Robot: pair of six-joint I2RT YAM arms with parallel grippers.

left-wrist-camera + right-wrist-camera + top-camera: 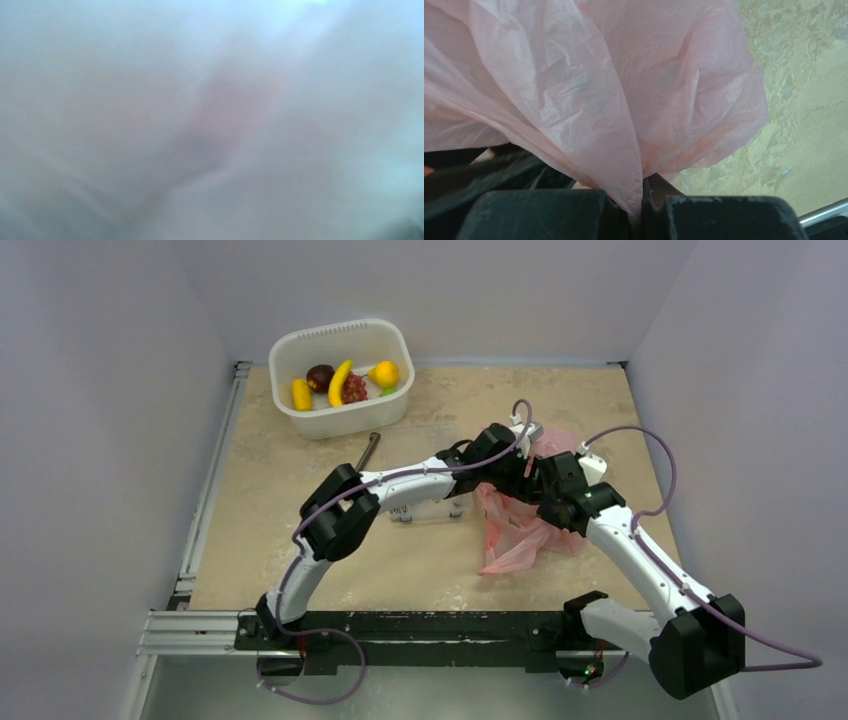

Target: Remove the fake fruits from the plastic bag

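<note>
The pink plastic bag (pixel 520 535) lies crumpled on the table right of centre and fills the right wrist view (pixel 589 85). My right gripper (pixel 548 478) is shut on a pinched fold of the bag's film (pixel 642 185) and holds it up. My left gripper (pixel 522 456) reaches into the bag from the left; its fingers are hidden by the film, and the left wrist view shows only blurred pale film (pixel 215 115). No fruit shows in the bag. A yellow banana (pixel 340 382), a red bumpy fruit (pixel 354 389) and a yellow-orange one (pixel 384 373) lie in the white tub (pixel 300 425).
The white tub stands at the back left and also holds a dark round fruit (pixel 320 376) and a small yellow one (pixel 301 394). A grey rod-shaped thing (pixel 368 450) lies in front of it. A clear box (pixel 430 508) sits under my left forearm. A metal rail (pixel 205 500) runs along the left edge.
</note>
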